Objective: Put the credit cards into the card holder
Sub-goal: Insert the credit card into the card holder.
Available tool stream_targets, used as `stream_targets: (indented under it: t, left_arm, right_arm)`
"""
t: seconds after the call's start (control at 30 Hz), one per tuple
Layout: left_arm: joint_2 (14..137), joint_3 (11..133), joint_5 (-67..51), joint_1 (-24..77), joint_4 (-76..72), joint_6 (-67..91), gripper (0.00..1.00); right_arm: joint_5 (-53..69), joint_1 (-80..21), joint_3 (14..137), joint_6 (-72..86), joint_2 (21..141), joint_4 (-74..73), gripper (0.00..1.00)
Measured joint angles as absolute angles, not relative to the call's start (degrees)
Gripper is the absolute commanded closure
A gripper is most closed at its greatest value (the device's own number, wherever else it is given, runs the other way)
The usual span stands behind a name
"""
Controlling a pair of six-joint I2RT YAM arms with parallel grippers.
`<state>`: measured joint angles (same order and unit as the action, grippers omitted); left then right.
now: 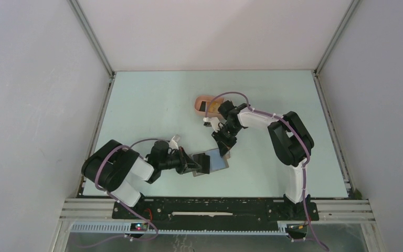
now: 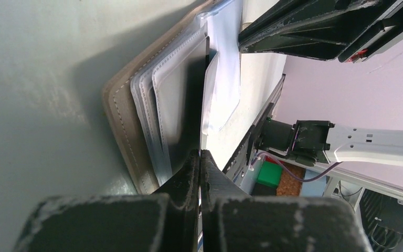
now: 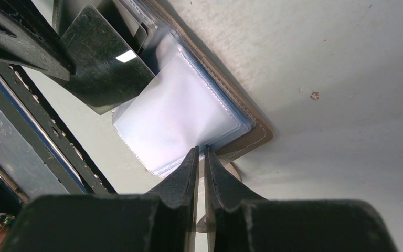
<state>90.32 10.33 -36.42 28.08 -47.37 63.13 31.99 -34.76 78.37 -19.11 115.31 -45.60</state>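
While the pale green table (image 1: 152, 105) carries everything, all of it sits close to the two claws. Between them lies the card holder (image 1: 218, 161), opened flat on the table with its tan-grey stitched cover underneath and a stack of clear leaves on top.

Beyond the right claw (image 3: 200, 149), farther from the arm bases and a little to its left, a salmon-pink oval tray (image 1: 199, 97) rests partly under that arm. An orange-yellow card (image 1: 213, 108) and a darker one can just be made out in it.

At its tips, the left claw (image 2: 200, 153) has its fingers pressed together on the near edge of a glossy black card (image 3: 105, 68). It holds the card tilted over the holder's leaves, the far corner overlapping them. Whether that corner has entered a pocket cannot be told.

Directly ahead of the right claw is the holder's outer corner. The jaws there are nearly closed, leaving only a slit, and they pinch the edge of one clear sleeve (image 3: 178, 115), which stands lifted away from the other leaves.
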Motion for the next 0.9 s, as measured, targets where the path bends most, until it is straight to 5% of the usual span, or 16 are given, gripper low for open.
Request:
stream_targets:
  t: [0.9]
  left_arm:
    - [102.0, 11.1, -33.9, 29.0, -64.0, 70.4, 1.00]
  right_arm:
    - [31.8, -34.9, 78.5, -19.1, 115.3, -45.6, 0.85]
